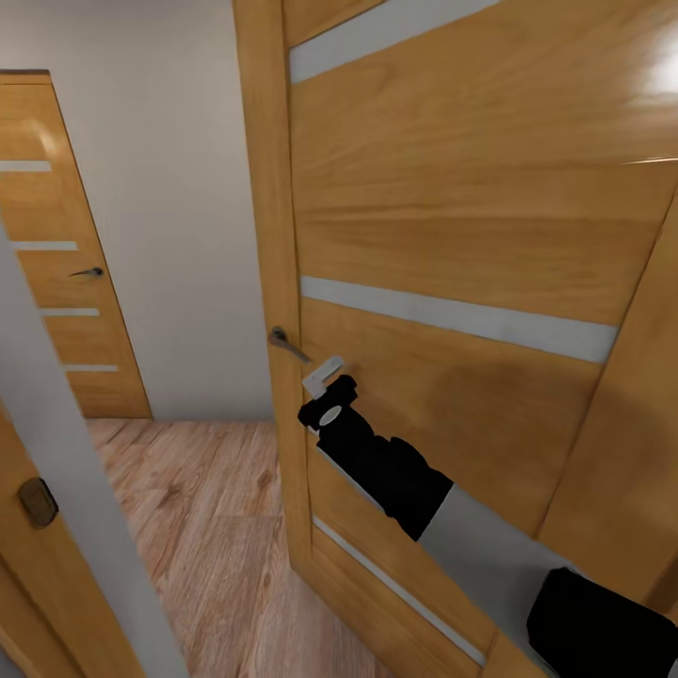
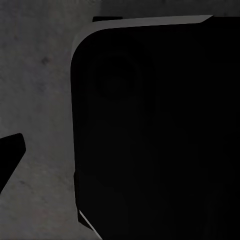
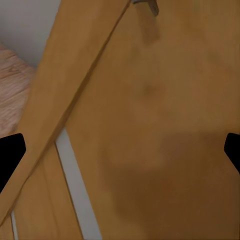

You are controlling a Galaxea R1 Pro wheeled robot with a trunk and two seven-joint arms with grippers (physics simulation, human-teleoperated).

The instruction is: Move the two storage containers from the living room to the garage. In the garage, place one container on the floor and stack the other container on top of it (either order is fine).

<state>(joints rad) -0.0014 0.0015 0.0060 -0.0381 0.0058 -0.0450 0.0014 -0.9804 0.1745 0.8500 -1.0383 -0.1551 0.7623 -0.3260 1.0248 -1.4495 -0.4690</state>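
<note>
**Right arm up against the wooden door, no bin in the pictures**

You are facing an orange-brown wooden door [image 1: 452,217] with pale horizontal strips, standing ajar at close range. Your right gripper [image 1: 323,375] sits against the door face just below and beside its dark lever handle [image 1: 287,345]; the black forearm runs back from it toward the lower right of the head view. In the right wrist view the two dark fingertips [image 3: 11,155] stand far apart at the picture's edges with only door panel between them, so that gripper is spread wide and holds nothing.

Past the door edge you can see a light wood-plank floor [image 1: 202,527], a plain white wall [image 1: 160,188] and a second door [image 1: 66,273] of the same kind, closed, with its own small handle.

The left wrist view is dim: one dark fingertip [image 2: 10,155] over grey speckled concrete [image 2: 40,90], beside a large black rounded body [image 2: 160,135] that is probably part of your own robot. I cannot tell how far the left gripper is open.
</note>
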